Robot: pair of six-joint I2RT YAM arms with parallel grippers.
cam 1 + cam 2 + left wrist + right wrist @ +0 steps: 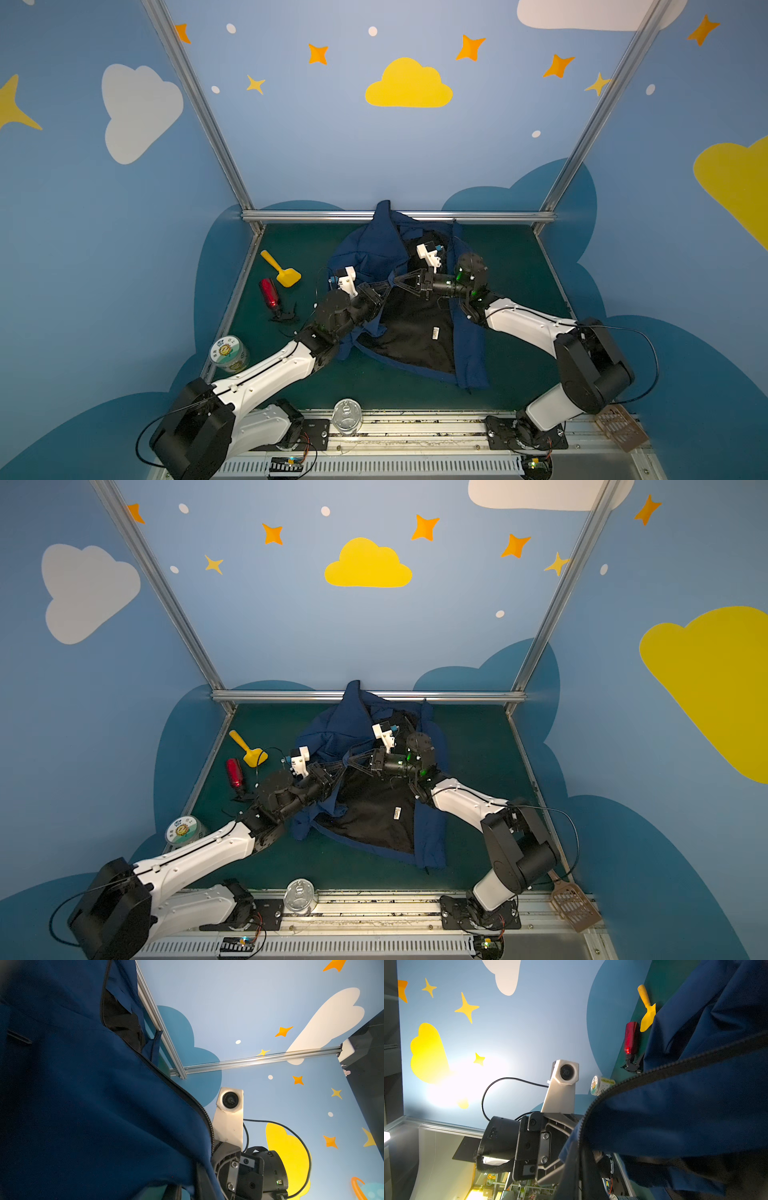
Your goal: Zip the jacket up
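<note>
Lining up and fronts thrown open, the jacket sprawls across the middle of the green counter. Its collar is against the back rail and its hem is toward the robot, so its long axis runs straight away from the bases. We see both pairs of jaws meet above the lining, on the front edge at the robot's left. The right jaws are clamped on the toothed zipper edge, which stretches away from them in the right wrist view. The left jaws sit just beside them, buried in navy cloth, and we cannot tell whether they grip. The opposite front panel lies open beside the lining, beneath the right arm. By our reading, the zip's starting ends are down at the hem, nearer the bases than either pair of jaws.
</note>
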